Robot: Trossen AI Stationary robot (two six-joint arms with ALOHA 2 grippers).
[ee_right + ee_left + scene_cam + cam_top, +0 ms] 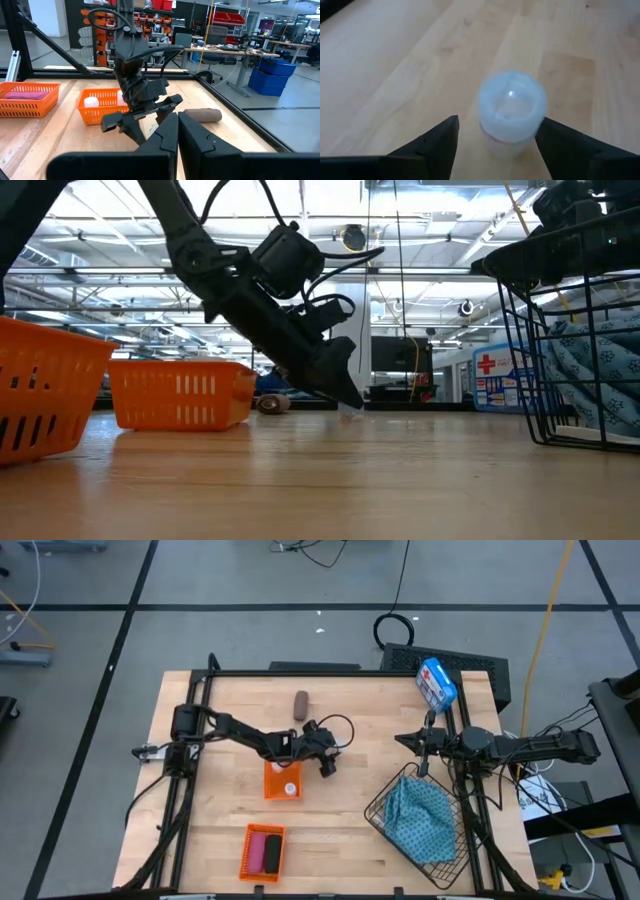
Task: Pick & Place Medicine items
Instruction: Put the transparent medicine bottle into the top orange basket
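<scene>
Between the spread fingers of the left end effector [495, 145] stands a tiny white round vial [511, 107].

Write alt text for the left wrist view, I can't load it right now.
A small white round vial stands upright on the light wooden table, seen from above between the left claw's two dark fingers, which are open on either side of it.

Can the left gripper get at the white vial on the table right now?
Probably yes: the left gripper is open with the white vial standing between its fingers, and nothing blocks the way.
</scene>
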